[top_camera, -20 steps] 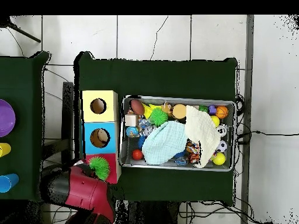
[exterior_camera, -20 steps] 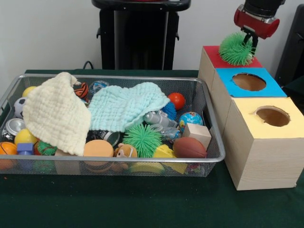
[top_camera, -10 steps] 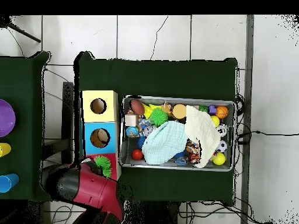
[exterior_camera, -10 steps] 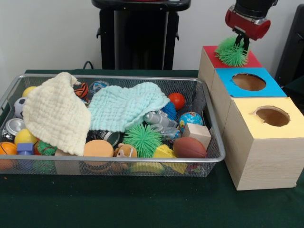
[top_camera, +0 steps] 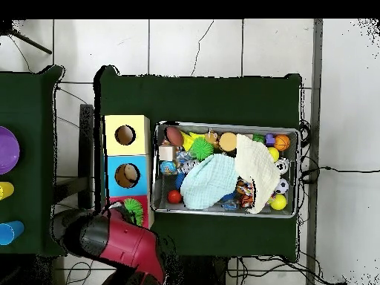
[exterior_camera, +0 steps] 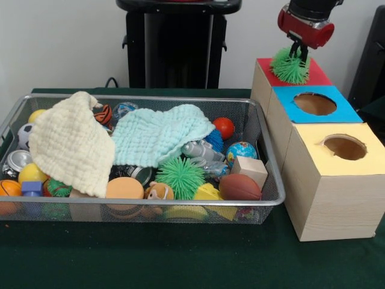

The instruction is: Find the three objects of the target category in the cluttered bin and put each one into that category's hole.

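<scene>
Green cloth covers the table (exterior_camera: pixel 180 259) under a wire bin (exterior_camera: pixel 264 174) and a row of three wooden boxes. The gripper (exterior_camera: pixel 297 50) is closed on a green spiky ball (exterior_camera: pixel 289 67) that it holds over the red-topped box (exterior_camera: pixel 316 73), at its hole. Beside that box stand the blue-topped box (exterior_camera: pixel 313 103) and the yellow-topped box (exterior_camera: pixel 343 147), holes uncovered. Inside the bin, another green spiky ball (exterior_camera: pixel 179 176) lies near the front wall, below a pale blue cloth (exterior_camera: pixel 159 135) and right of a cream cloth (exterior_camera: pixel 69 144).
</scene>
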Available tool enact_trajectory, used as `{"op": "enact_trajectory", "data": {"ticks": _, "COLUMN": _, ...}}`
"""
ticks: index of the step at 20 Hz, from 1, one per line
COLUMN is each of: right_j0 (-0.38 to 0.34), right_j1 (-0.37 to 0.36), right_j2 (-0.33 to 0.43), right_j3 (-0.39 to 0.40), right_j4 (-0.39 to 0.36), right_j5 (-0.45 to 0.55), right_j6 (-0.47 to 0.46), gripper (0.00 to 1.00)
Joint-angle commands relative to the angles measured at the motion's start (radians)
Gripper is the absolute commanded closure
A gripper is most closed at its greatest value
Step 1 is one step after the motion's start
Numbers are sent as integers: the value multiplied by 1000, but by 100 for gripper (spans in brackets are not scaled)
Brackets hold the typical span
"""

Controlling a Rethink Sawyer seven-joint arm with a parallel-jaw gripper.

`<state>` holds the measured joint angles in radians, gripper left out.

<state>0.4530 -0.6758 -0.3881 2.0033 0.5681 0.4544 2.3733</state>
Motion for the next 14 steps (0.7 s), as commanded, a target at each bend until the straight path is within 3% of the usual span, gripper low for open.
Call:
{"op": "enact_trajectory", "data": {"ticks": 1, "right_j0": -63, "right_j1": 41, "right_j2": 80, "right_j3": 58, "right_j4": -39, "right_j5": -90, "right_j6": 103, "gripper": 100}}
{"op": "enact_trajectory", "data": {"ticks": 4, "right_j0": -117, "right_j1": 49, "right_j2": 124, "right_j3": 83, "right_j4": -49, "right_j5": -153, "right_j6": 61, "gripper": 100}}
{"op": "enact_trajectory", "data": {"ticks": 10, "right_j0": -130, "right_j1": 56, "right_j2": 140, "right_j3": 80, "right_j4": -76, "right_j5": -165, "right_j6": 61, "gripper": 100}}
{"op": "enact_trajectory", "data": {"ticks": 11, "right_j0": -129, "right_j1": 58, "right_j2": 139, "right_j3": 76, "right_j4": -86, "right_j5": -163, "right_j6": 77, "gripper": 0}}
{"op": "enact_trajectory", "data": {"ticks": 14, "right_j0": -130, "right_j1": 62, "right_j2": 135, "right_j3": 72, "right_j4": -96, "right_j5": -167, "right_j6": 76, "gripper": 0}}
